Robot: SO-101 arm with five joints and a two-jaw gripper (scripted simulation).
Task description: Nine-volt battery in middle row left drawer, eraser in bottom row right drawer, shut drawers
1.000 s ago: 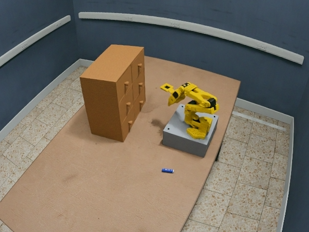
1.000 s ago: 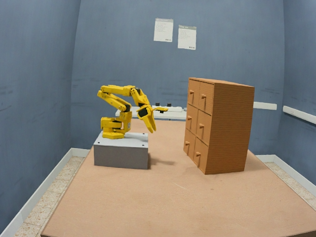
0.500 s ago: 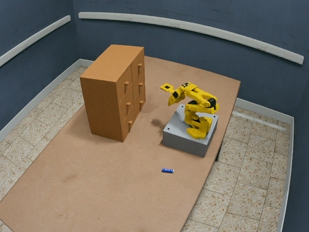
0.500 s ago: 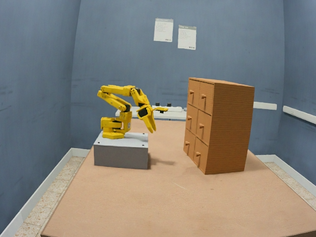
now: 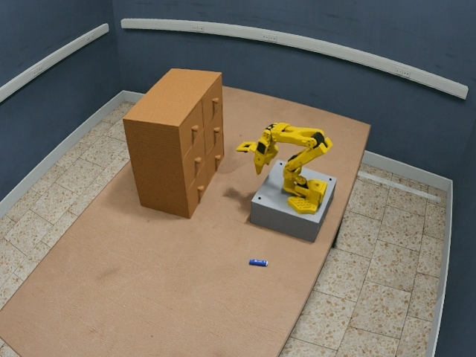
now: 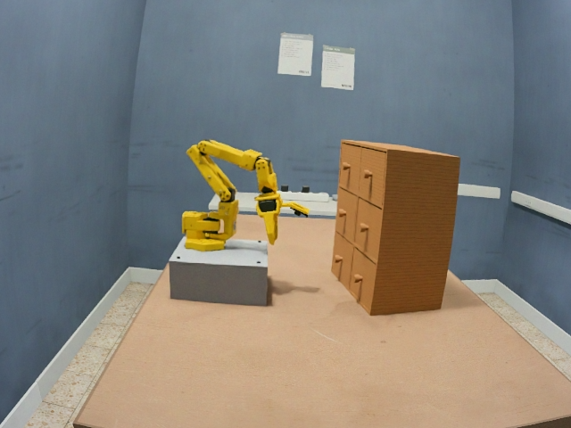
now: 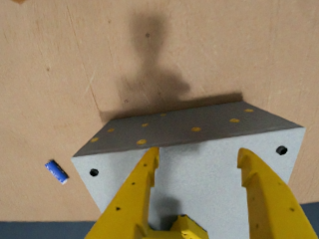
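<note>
Chest fully shut, wall notices, print unreadable

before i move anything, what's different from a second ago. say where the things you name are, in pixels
The arm has raised its elbow and swung its gripper (image 5: 248, 159) (image 6: 289, 226) (image 7: 198, 150) to point more steeply down; it holds nothing, fingers apart. The chest (image 5: 159, 165) (image 6: 415, 230), its drawers shut, and the blue cylinder (image 5: 258, 262) (image 7: 57, 171) stayed put.
</note>
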